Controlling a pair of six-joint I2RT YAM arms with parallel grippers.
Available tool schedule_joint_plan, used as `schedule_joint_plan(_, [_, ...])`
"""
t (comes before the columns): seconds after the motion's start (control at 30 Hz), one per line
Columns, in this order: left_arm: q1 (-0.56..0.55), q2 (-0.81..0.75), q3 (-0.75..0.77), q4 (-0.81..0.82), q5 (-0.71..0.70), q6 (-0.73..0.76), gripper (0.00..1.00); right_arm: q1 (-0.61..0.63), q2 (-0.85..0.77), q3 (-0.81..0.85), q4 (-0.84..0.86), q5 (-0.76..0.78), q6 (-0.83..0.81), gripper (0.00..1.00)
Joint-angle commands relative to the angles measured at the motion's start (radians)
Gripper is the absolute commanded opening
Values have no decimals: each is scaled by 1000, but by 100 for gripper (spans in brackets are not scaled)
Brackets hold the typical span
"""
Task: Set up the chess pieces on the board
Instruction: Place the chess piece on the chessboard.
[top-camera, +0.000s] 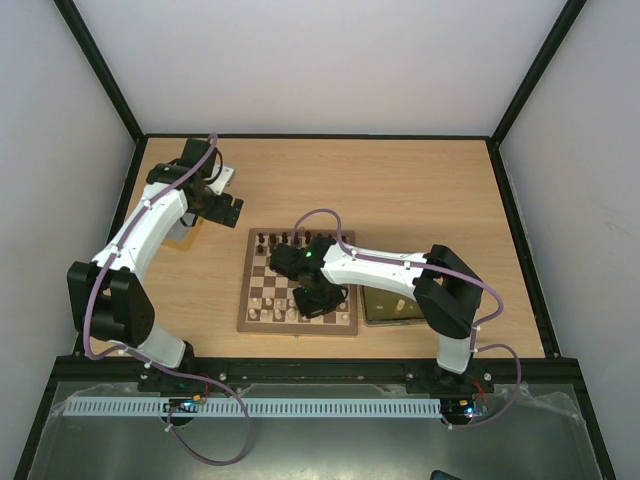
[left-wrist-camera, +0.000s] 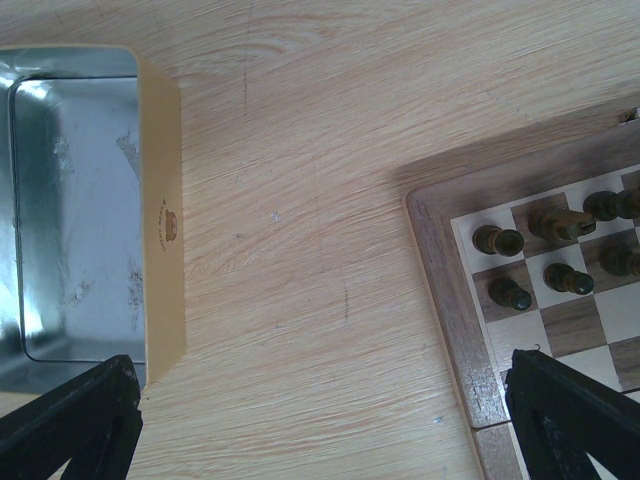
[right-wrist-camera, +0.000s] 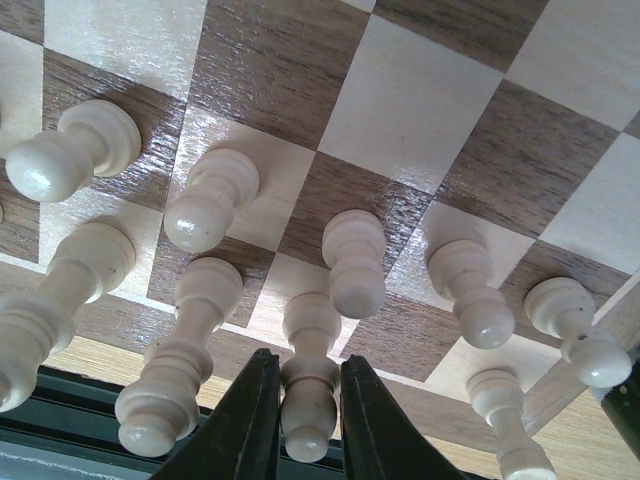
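A cream piece (right-wrist-camera: 308, 395) stands inside the right pincer (right-wrist-camera: 308, 364), perhaps touching.

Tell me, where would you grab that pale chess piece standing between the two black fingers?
I'd grip the pale piece on its slim stem under the wider head, coming down from above. It stands upright with neighbouring pieces close beside it, so the top looks the freest way in, and the head should stop it slipping. The right hand straddles it that way.

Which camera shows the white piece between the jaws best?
Right wrist view: the cream piece sits close-up between the jaws. Top view hides it under the right arm; left wrist view shows only dark pieces.
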Motion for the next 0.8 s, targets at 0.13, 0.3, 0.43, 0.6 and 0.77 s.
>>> schedule_joint_plan(0.13, [5,-26,0,-11,-1,-7,99,8,-26,2,-16,23,9,16])
schedule_joint_plan(0.3, [5,-27,-1,-11,0,-7,99,8,-28,5,-16,31,11,18])
schedule_joint_plan(0.43, [4,-27,-1,-12,0,-7,99,8,-29,5,-16,35,14,18])
schedule_joint_plan(0.6, [5,-25,-2,-11,0,-6,99,8,-33,12,-19,46,18,18])
schedule_joint_plan(0.77, [5,-25,-1,-11,0,-7,99,8,-40,13,-19,54,24,18])
